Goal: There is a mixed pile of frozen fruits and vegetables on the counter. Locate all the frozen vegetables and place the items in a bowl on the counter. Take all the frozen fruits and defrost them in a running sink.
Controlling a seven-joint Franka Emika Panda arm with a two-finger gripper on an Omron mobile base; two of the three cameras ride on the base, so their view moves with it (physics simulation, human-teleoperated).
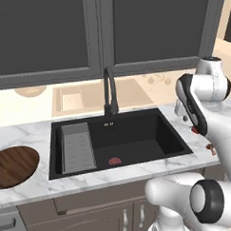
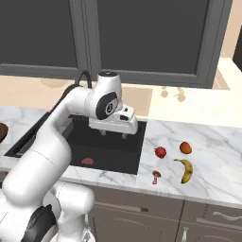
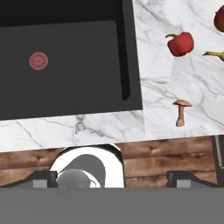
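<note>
- Since all four food items lie on the counter [image 2: 208,142] right of the sink [image 1: 137,140], nothing looks sorted yet.
- Vegetables, two: red chunk [image 2: 160,152], tan-brown stick piece [image 2: 155,177].
- Fruits, two: orange-red ball [image 2: 185,148], banana [image 2: 186,169].
- One bowl [image 1: 15,165], empty, left of the sink; faucet [image 1: 108,91] looks dry.
- Claw [image 2: 114,133] hangs over the basin, fingers apart, holding nothing.

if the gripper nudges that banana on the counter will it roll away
Probably not: the banana is curved and lies flat on the counter, so it would likely pivot or slide. Its smooth skin might slip in a pinch.
</note>
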